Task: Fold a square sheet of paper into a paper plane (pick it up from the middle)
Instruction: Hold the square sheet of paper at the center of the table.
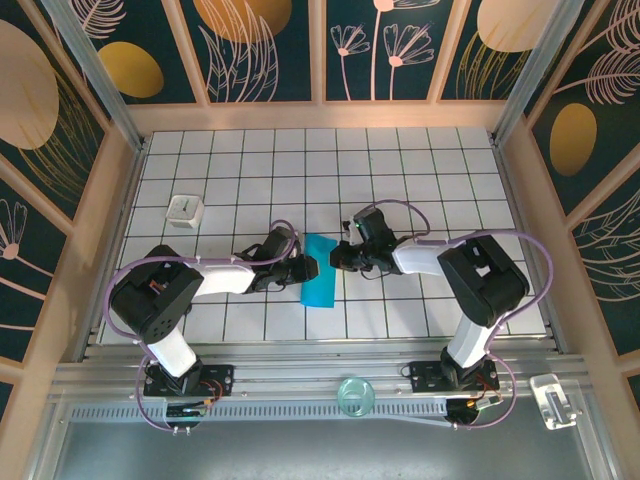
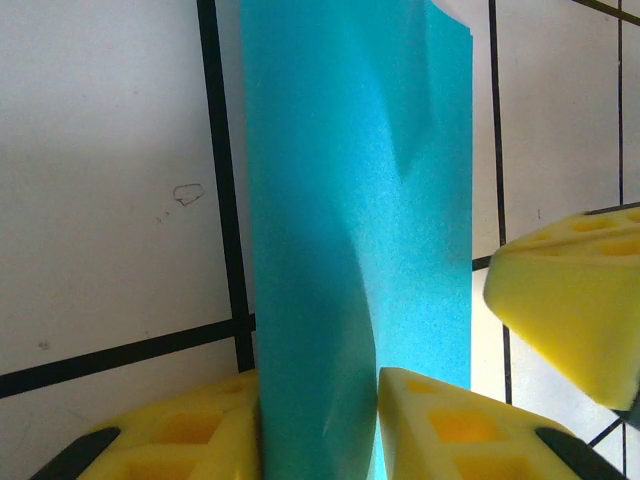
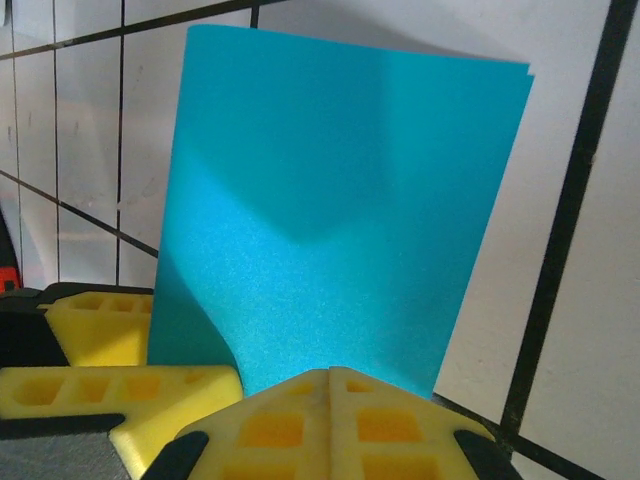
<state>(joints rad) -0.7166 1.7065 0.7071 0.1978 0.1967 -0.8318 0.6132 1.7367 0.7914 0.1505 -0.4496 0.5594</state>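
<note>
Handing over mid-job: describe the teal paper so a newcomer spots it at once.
Look at the white grid-tiled table. Near its front middle, the left end effector and right end effector meet on the teal-blue sheet, folded into a narrow strip. It is the only teal thing on the tiles, unlike the small white cube at far left.

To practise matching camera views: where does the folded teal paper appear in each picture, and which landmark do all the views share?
Top external: teal paper near picture centre, mid-table.
Left wrist: teal paper stands centre, top edge to bottom.
Right wrist: teal paper, large, centre, rising from the bottom.
Shared landmark: white table with black grid lines.
</note>
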